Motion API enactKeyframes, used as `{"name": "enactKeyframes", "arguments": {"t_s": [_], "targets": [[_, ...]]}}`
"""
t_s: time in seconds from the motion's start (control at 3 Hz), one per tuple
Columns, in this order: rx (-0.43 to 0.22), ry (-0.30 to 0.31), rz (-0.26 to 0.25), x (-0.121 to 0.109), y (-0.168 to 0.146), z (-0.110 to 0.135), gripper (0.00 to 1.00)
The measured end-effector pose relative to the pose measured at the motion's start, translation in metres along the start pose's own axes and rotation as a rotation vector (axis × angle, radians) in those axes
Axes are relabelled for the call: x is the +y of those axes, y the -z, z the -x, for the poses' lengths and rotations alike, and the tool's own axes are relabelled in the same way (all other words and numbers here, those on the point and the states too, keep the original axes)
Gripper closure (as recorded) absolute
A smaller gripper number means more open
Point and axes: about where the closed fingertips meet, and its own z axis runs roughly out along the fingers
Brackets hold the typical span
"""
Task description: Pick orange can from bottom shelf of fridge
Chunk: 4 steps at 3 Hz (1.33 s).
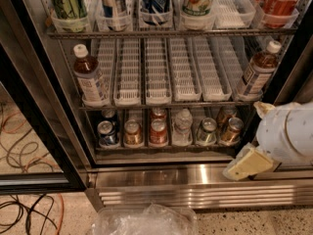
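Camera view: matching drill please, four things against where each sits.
1 orange can
2 red can
3 Coca-Cola bottle
4 gripper

A top shelf, far right
B low right, outside the fridge, by its steel base
C bottom shelf, third lane from left
D bottom shelf, second lane from left

Pairs: 1-D, 2-C, 3-A, 4-B

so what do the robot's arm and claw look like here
The arm is a bulbous, glossy white housing with a thin dark seam line. The claw, low on the right in front of the fridge, is a pale cream-yellow wedge. No cables show on it.
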Motion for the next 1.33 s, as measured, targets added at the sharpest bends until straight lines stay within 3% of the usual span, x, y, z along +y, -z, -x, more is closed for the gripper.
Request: {"name": "enactKeyframes", "arguments": {"t_s": [0.67, 1.0, 1.33], "targets": [[-0.078, -0.075, -0.037, 0.063, -0.068, -0.044, 0.00], [-0.092, -0.076, -0.087, 0.052, -0.068, -0.041, 0.00], [-0.091, -0.076, -0.086, 0.052, -0.068, -0.041, 0.00]]}}
